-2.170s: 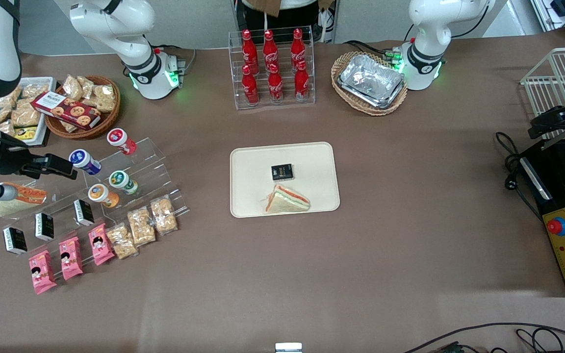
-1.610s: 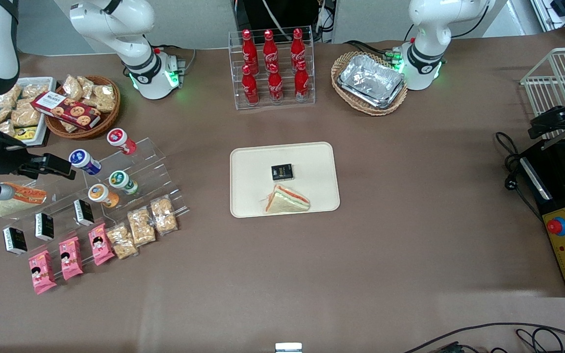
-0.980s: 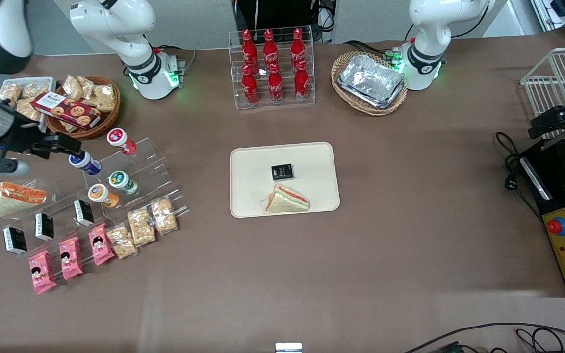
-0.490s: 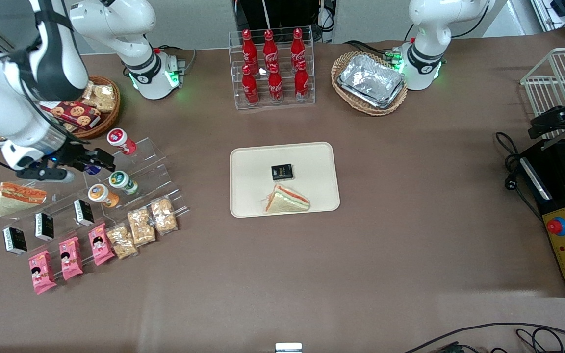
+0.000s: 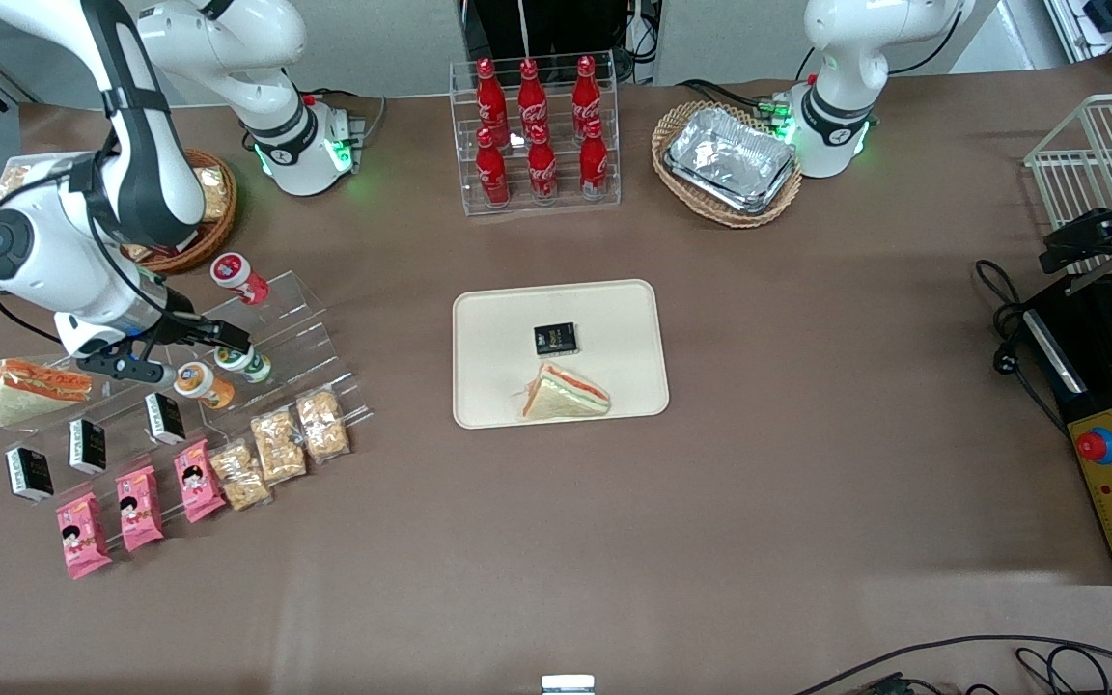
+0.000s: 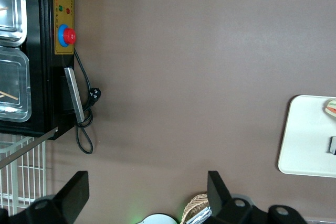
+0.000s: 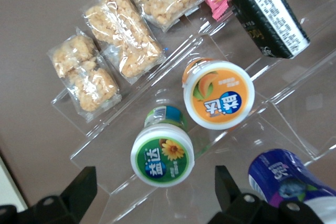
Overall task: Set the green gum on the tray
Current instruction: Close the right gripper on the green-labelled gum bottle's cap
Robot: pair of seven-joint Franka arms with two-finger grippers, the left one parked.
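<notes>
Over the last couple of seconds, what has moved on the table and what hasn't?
The right arm swung in from the table's edge, bringing its tool over the clear stand, just above the green gum. It is open and has grasped nothing. The gum, the orange can, the tray and its sandwich stayed put.

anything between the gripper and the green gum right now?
Nothing. In the right wrist view the open gripper hangs just above the green gum with no object between them; the orange gum sits beside it on the clear rack.
</notes>
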